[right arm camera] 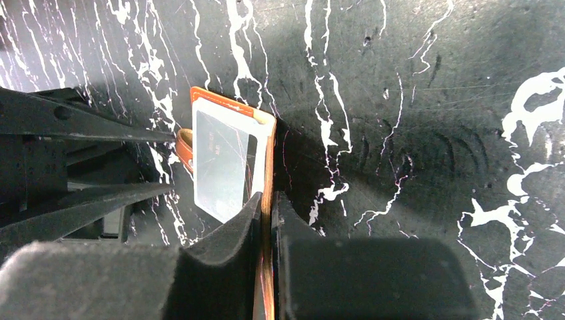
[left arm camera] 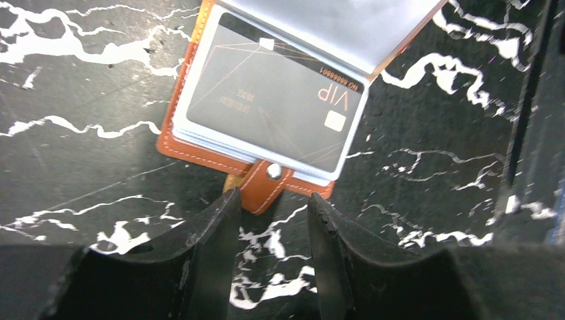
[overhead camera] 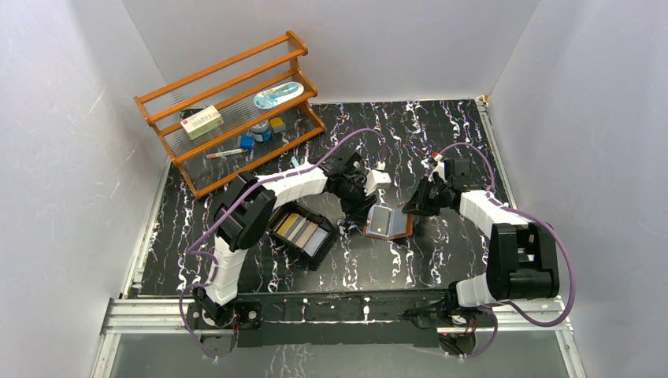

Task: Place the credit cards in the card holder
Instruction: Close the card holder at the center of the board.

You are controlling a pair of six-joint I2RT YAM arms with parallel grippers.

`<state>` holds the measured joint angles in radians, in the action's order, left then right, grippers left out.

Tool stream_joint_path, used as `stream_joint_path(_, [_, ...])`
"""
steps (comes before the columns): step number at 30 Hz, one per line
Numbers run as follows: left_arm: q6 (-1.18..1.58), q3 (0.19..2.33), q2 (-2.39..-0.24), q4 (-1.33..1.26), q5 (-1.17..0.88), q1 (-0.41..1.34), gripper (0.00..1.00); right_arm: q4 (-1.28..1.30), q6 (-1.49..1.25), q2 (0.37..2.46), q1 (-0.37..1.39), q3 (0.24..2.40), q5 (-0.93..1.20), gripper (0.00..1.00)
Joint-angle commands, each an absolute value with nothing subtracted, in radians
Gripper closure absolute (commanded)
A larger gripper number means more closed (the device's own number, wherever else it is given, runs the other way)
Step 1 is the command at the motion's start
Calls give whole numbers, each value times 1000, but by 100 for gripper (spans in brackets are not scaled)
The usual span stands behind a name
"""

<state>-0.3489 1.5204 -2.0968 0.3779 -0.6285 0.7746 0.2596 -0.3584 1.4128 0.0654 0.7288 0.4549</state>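
Left wrist, looking at the card holder (left arm camera: 183, 150) spread open mid-table: orange-brown leather, pale stitching, snap tab with a pale stud, clear sleeves over a dark VIP card (left arm camera: 273, 107). Just short of that tab, left gripper (left arm camera: 273, 200), jaws narrowly apart, empty. On the holder's right edge, right gripper (right arm camera: 268, 200), pinched tight. Just left of the holder, black tray (overhead camera: 309, 261) of credit cards (overhead camera: 302, 231); beyond and rightward, marbled table (overhead camera: 441, 142) out to its edges.

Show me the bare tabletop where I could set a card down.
Free: the black marbled tabletop at the back, between the orange wooden rack and the right wall; also the front strip between the brown leather card holder and the arm bases. Crowded: the middle, around the black card tray and holder.
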Motion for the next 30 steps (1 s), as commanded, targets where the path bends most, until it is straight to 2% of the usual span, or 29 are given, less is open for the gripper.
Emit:
stream_joint_path(1, [-624, 1519, -2013, 422, -614, 772, 58, 267, -333, 1415, 60, 758, 496, 84])
stream_joint_path(11, [-759, 1491, -2025, 431, -699, 773, 52, 243, -347, 1424, 59, 750, 516, 81])
stream_joint_path(16, [-773, 1477, -2034, 375, -658, 782, 50, 232, -355, 1417, 60, 732, 524, 80])
stream_joint_path(25, [-747, 1419, -2017, 246, -626, 805, 49, 242, -363, 1406, 59, 738, 537, 80])
stream_joint_path(30, [-758, 1396, -2011, 229, -615, 810, 54, 230, -382, 1413, 60, 731, 543, 80])
